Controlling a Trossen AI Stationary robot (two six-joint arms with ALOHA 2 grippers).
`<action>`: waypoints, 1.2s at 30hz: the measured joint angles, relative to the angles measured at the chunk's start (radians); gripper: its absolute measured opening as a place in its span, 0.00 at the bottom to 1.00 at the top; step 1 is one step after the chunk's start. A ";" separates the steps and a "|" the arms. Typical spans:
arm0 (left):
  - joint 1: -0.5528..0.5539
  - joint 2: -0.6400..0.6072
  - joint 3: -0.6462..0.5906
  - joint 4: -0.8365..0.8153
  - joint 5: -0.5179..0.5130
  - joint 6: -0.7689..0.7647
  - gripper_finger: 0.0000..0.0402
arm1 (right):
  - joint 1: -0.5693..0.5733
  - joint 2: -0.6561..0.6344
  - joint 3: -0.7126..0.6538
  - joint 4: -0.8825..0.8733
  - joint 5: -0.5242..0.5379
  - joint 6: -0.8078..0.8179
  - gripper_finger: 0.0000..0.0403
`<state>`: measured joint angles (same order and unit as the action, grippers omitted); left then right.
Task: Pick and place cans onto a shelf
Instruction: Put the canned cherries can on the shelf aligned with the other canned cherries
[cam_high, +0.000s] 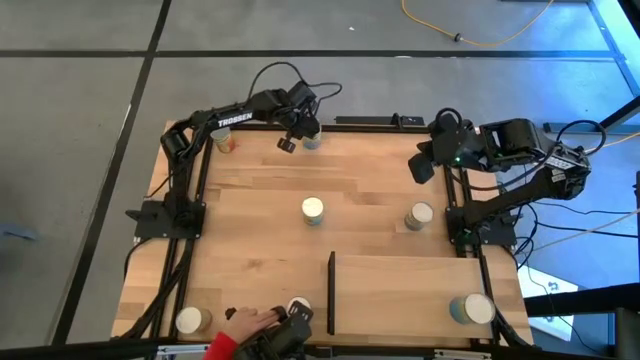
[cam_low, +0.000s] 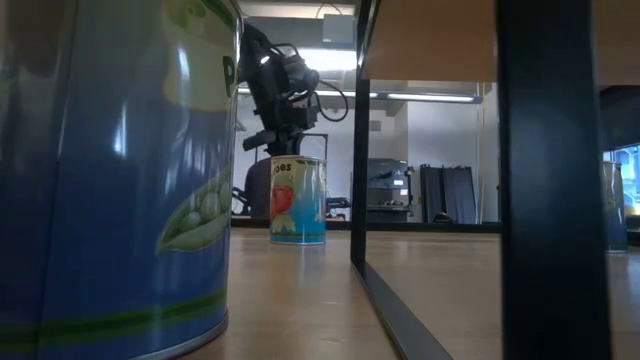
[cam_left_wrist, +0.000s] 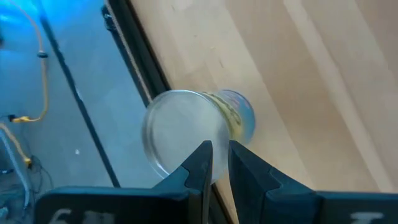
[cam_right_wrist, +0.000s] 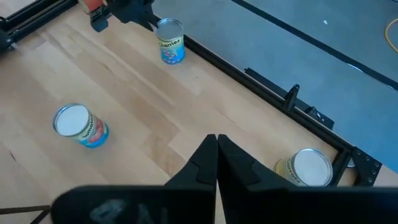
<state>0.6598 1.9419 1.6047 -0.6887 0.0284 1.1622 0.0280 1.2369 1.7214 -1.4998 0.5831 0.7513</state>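
Observation:
Several cans stand upright on the tabletop. My left gripper (cam_high: 287, 143) is at the far edge, slightly open, just beside and above a can with a blue-and-yellow label (cam_high: 312, 141). In the left wrist view its fingers (cam_left_wrist: 220, 149) point at that can's pale top (cam_left_wrist: 177, 132). It also shows in the right wrist view (cam_right_wrist: 170, 40). My right gripper (cam_high: 421, 166) hovers shut and empty above the far right of the table (cam_right_wrist: 216, 142). The shelf (cam_high: 425, 290) lies at the near right, its black bar (cam_high: 331, 292) toward the middle. One can (cam_high: 475, 308) stands on its near right corner.
Other cans stand mid-table (cam_high: 312, 208), right of centre (cam_high: 418, 215), at the far left (cam_high: 222, 141), the near left corner (cam_high: 188, 320) and the near edge (cam_high: 298, 308). A person's hand (cam_high: 248, 322) with a red sleeve reaches in there. Another can (cam_right_wrist: 308, 167) stands by the far frame.

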 joint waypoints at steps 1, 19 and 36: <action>0.000 0.000 -0.002 0.005 0.000 0.000 0.11 | 0.000 0.000 0.000 0.000 0.000 0.000 0.01; 0.005 0.003 -0.034 0.018 0.023 -0.018 0.11 | 0.000 0.000 0.000 0.000 0.000 0.000 0.01; 0.015 0.045 -0.030 0.058 0.032 -0.035 0.11 | 0.000 0.000 0.000 0.000 0.000 0.030 0.02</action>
<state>0.6752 1.9870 1.5745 -0.6311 0.0601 1.1275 0.0284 1.2366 1.7214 -1.5002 0.5835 0.7811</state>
